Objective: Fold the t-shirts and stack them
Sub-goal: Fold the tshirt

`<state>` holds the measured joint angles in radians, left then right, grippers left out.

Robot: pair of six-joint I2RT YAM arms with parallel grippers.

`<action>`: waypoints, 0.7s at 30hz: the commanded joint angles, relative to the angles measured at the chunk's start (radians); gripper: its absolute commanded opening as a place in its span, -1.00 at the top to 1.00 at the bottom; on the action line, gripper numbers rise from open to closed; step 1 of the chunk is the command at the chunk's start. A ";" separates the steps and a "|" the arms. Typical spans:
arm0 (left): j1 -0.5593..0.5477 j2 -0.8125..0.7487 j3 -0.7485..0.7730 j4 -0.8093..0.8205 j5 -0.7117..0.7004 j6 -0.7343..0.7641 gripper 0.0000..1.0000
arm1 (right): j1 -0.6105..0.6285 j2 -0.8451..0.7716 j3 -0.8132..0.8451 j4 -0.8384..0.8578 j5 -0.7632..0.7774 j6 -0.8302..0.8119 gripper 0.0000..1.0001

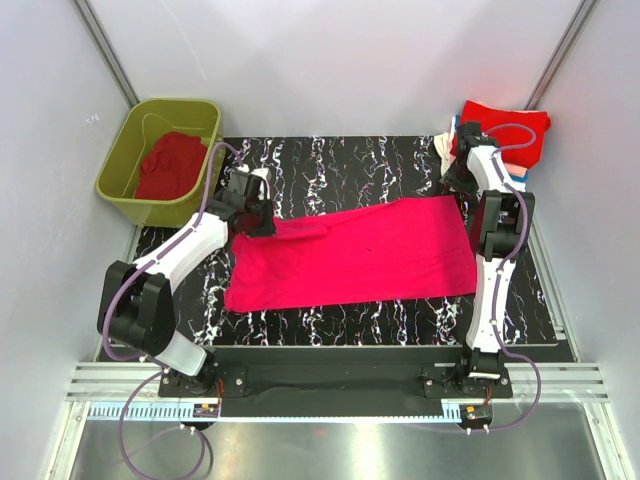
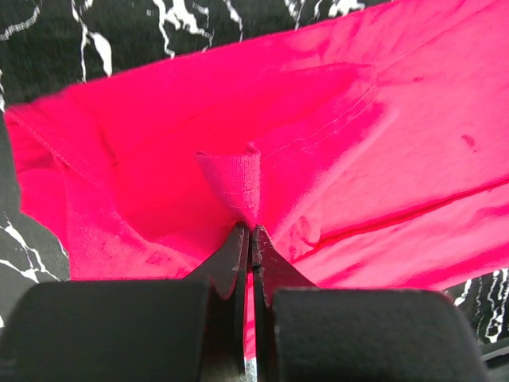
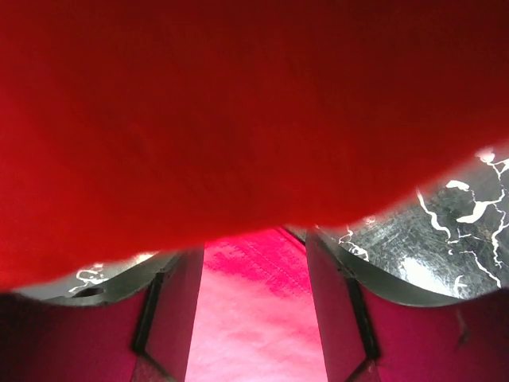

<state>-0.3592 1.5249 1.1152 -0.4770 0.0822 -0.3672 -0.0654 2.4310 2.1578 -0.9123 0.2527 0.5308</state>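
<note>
A magenta-pink t-shirt [image 1: 370, 255] lies spread flat across the middle of the black marbled table [image 1: 330, 160]. My left gripper [image 1: 262, 218] is at its far left part, shut on a pinched-up fold of the pink cloth [image 2: 231, 179]; the left gripper [image 2: 251, 231] shows cloth squeezed between the closed jaws. My right gripper [image 1: 460, 185] hangs over the shirt's far right corner. In the right wrist view, the right gripper [image 3: 254, 267] has its fingers [image 3: 171, 318] apart with pink cloth between them. A red t-shirt [image 3: 238, 119] fills the upper part of that view.
An olive-green tub [image 1: 125, 165] at the back left holds a crumpled red t-shirt [image 1: 170, 165]. At the back right corner a folded red t-shirt [image 1: 505, 130] lies on top of paler cloths [image 1: 520, 172], right behind the right gripper.
</note>
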 commanded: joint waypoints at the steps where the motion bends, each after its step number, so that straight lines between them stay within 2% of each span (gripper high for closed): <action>1: -0.004 -0.020 -0.017 0.066 0.005 -0.004 1.00 | 0.006 -0.015 -0.029 0.026 0.017 -0.008 -0.21; 9: -0.006 -0.008 -0.029 0.083 0.014 -0.012 1.00 | 0.007 0.010 -0.035 0.041 0.002 -0.011 0.03; 11: -0.006 -0.006 -0.032 0.083 0.011 -0.012 1.00 | 0.010 0.023 -0.021 0.038 -0.001 -0.014 0.21; 15: -0.006 -0.005 -0.037 0.086 0.011 -0.012 1.00 | 0.016 0.043 0.005 0.021 0.003 -0.020 0.39; 18: -0.006 -0.005 -0.034 0.084 0.010 -0.010 1.00 | 0.018 0.022 0.011 0.009 0.019 -0.023 0.65; 20: -0.006 -0.006 -0.028 0.080 0.010 -0.012 1.00 | 0.018 0.005 0.002 0.013 0.023 -0.026 1.00; 21: -0.006 -0.009 -0.017 0.078 0.010 -0.012 1.00 | 0.019 -0.009 0.005 0.010 0.034 -0.032 1.00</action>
<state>-0.3603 1.5249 1.0855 -0.4389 0.0864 -0.3744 -0.0540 2.4474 2.1368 -0.8810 0.2512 0.5167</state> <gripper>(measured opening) 0.013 0.034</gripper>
